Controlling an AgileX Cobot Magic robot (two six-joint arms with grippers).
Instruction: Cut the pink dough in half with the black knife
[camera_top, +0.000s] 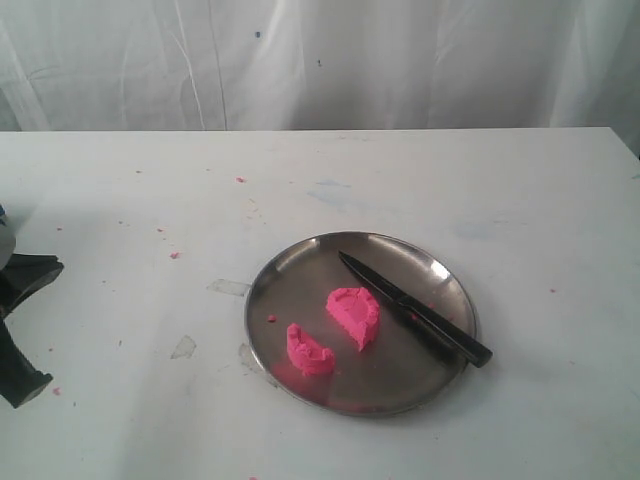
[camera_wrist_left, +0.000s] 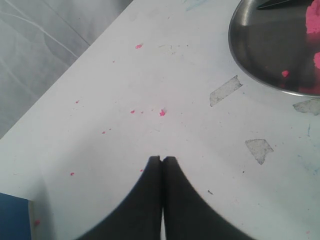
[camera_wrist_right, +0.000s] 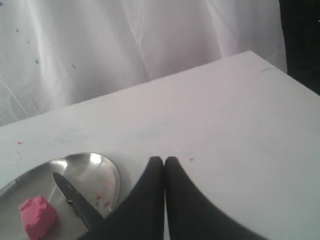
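Scanning from the left: left end effector pinched closed on nothing, high over the tabletop, well apart from the steel plate (probably set back to leave the dish unobstructed). On the plate, pink dough lying as two separate pieces, smaller chunk nearer the left rim; cut apparently done. Just right of them, black knife laid flat, handle end at the right rim, held by nothing. Off to the right, right end effector closed too, empty. Scuffed white surface, pink crumbs, tape scraps; white curtain behind.
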